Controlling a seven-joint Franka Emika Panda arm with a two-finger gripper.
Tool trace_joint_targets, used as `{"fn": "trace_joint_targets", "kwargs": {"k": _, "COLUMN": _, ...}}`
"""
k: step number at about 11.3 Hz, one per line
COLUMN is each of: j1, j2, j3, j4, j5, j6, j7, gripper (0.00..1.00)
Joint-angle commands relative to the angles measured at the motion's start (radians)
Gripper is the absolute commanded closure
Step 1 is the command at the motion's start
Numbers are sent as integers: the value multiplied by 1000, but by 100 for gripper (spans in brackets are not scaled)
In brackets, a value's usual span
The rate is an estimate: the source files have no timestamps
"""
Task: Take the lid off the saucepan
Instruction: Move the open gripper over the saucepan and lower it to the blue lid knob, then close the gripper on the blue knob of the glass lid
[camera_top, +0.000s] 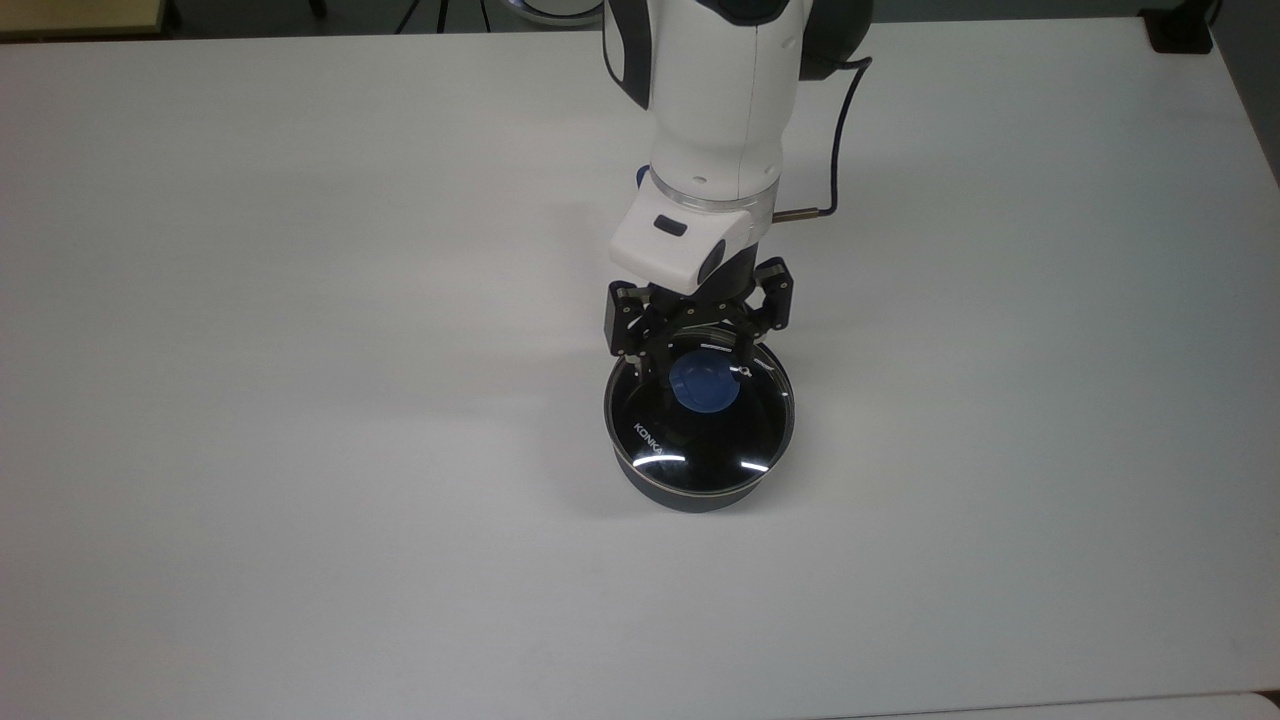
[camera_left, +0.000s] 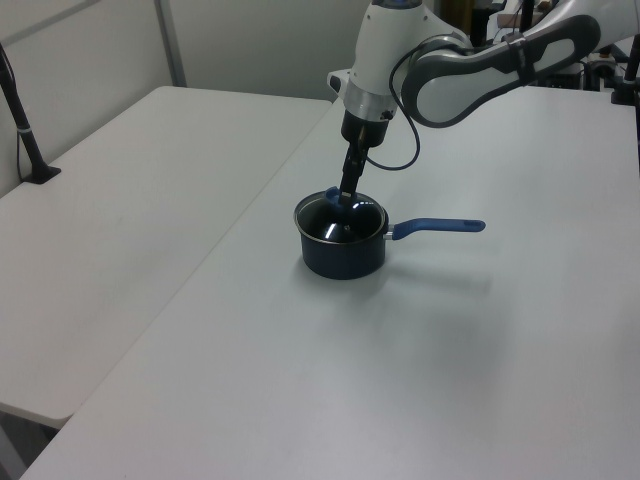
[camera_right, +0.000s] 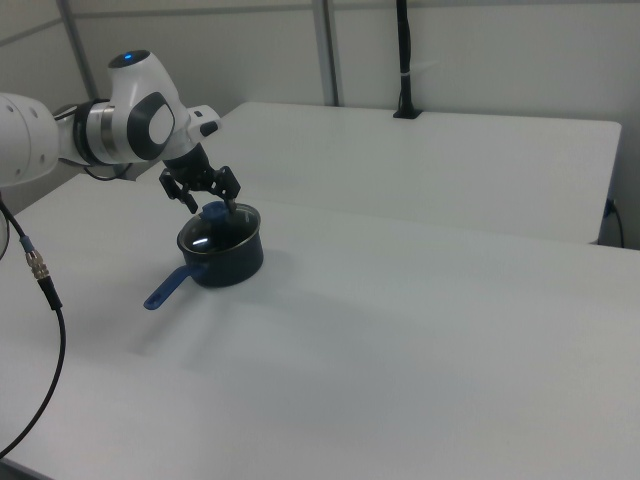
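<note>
The dark navy saucepan (camera_top: 690, 490) stands on the white table (camera_top: 300, 400) with the glass lid (camera_top: 700, 425) seated on it. The lid's blue knob (camera_top: 703, 385) is at its centre. My gripper (camera_top: 697, 365) is open and lowered over the lid, one finger on each side of the knob with a small gap to it. In the left view the gripper (camera_left: 347, 196) reaches down to the knob (camera_left: 337, 196), and the saucepan's blue handle (camera_left: 437, 227) points to the left view's right. In the right view the fingers (camera_right: 190, 205) straddle the knob (camera_right: 213, 212).
My white arm (camera_top: 715, 120) and gripper cover most of the saucepan's handle in the top view. A black post (camera_left: 25, 130) stands on the neighbouring table (camera_left: 120, 180). A black object (camera_top: 1180, 30) sits at the top view's far right corner.
</note>
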Motion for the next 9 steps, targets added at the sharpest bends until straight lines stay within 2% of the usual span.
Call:
{"fn": "trace_joint_targets", "kwargs": {"k": 1, "j1": 6, "j2": 24, "j3": -10, "j4": 15, "j5": -25, "j6": 8, "j7": -1, "gripper": 13}}
{"fn": "trace_joint_targets", "kwargs": {"k": 2, "j1": 6, "j2": 31, "j3": -10, "j4": 16, "j5": -25, "j6": 9, "j7": 1, "gripper": 13}}
{"fn": "trace_joint_targets", "kwargs": {"k": 4, "j1": 11, "j2": 36, "j3": -10, "j4": 15, "j5": -25, "j6": 46, "j7": 1, "gripper": 23}}
{"fn": "trace_joint_targets", "kwargs": {"k": 8, "j1": 15, "j2": 42, "j3": -10, "j4": 16, "j5": -27, "j6": 69, "j7": 1, "gripper": 23}}
{"fn": "trace_joint_targets", "kwargs": {"k": 9, "j1": 17, "j2": 42, "j3": -10, "j4": 18, "j5": -27, "j6": 80, "j7": 1, "gripper": 34}}
